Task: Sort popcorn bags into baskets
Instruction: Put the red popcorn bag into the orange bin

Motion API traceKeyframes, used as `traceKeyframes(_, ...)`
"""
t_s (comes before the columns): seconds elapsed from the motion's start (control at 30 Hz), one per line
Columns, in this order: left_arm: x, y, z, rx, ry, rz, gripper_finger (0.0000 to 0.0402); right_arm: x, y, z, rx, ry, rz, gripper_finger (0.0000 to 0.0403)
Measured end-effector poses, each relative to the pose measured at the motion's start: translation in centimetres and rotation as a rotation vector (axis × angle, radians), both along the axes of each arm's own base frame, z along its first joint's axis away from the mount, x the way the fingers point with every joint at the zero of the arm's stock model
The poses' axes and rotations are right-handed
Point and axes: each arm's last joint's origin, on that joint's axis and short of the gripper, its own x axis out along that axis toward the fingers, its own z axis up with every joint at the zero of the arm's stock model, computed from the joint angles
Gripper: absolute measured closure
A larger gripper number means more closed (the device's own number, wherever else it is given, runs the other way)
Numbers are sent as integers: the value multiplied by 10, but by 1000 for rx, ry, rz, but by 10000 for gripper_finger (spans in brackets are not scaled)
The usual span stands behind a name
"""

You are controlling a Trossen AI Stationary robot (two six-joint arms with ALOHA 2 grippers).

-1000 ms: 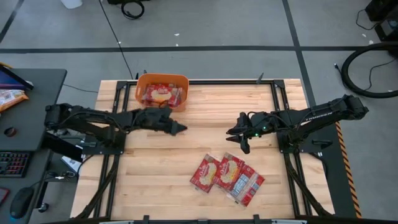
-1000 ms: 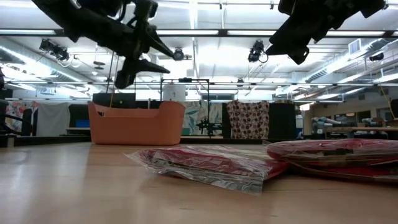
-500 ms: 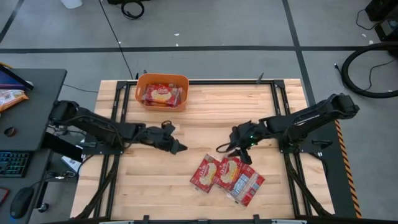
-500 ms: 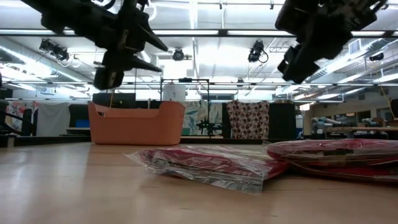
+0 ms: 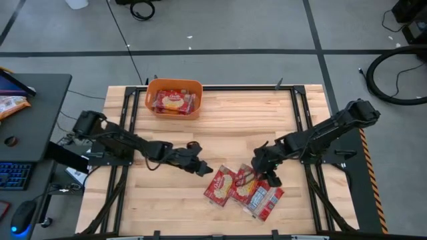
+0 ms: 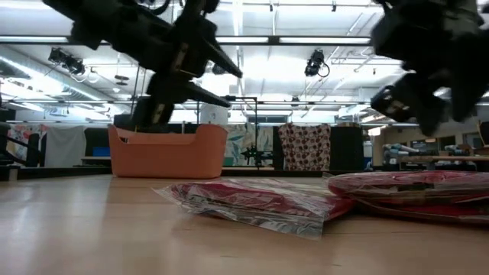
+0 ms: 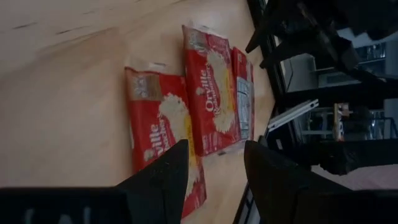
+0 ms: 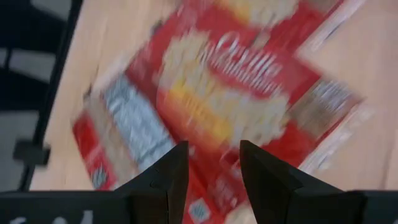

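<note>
Three red popcorn bags lie flat side by side on the table near its front: one on the left [image 5: 219, 185], one in the middle [image 5: 245, 183], and one on the right with its silvery label up [image 5: 265, 199]. The orange basket [image 5: 175, 88] stands at the far left with several more bags [image 5: 173, 101] inside. My left gripper [image 5: 199, 167] is open and empty, just left of the three bags [image 7: 163, 134]. My right gripper [image 5: 258, 174] is open and empty, low above the middle bag [image 8: 233, 93].
Black frame rails run along the table's left [image 5: 127, 133] and right [image 5: 301, 127] sides. Bare wood lies between the basket and the three bags. A dark desk [image 5: 27, 113] with an orange-and-white snack bag [image 5: 10, 105] stands left of the table.
My left gripper has gone from beside the basket toward the table's near edge and to the right, down toward the three bags. My right gripper has gone toward the near edge and down over the middle bag. The bags have stayed in place.
</note>
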Motion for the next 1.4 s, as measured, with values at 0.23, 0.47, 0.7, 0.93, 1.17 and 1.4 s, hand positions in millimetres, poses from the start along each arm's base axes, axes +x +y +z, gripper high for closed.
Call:
traceKeyframes(0.23,19,4,-4,3,11,19,241,-11,14,-8,-68,59,132,255)
traceKeyframes(0.47,20,8,-3,-20,17,-9,241,0,17,-20,-166,19,113,255)
traceKeyframes(0.7,20,8,-2,-24,11,-13,241,-1,17,-22,-177,40,85,257)
traceKeyframes(0.93,19,9,-3,-14,26,-14,241,-13,33,-15,-306,-60,255,277)
traceKeyframes(1.17,19,9,-4,-16,36,-10,241,-8,54,-17,-354,-223,387,273)
traceKeyframes(1.4,18,9,-5,-14,51,-15,241,-11,60,-17,-454,-254,376,245)
